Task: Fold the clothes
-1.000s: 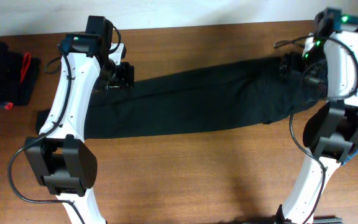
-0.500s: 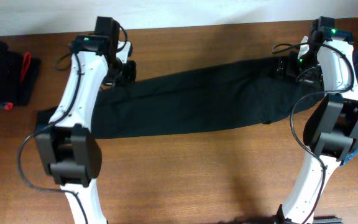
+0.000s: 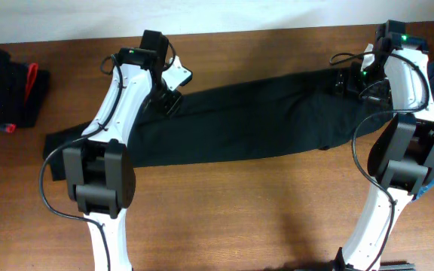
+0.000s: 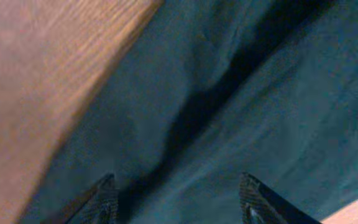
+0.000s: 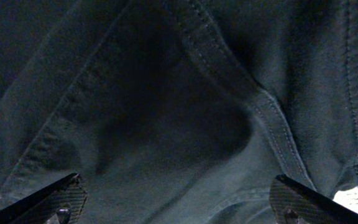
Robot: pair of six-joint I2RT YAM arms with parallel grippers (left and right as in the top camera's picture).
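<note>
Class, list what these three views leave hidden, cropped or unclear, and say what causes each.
Overhead: the right arm covers one end of the black jeans.
Overhead: the dark bundle is cropped by the left edge; unidentifiable.
Left wrist: blur; whether the left gripper touches fabric is unclear.
Right wrist: too close; jeans part unclear.

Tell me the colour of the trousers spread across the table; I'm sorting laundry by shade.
The jeans are plain black, clearest in the overhead view.
</note>
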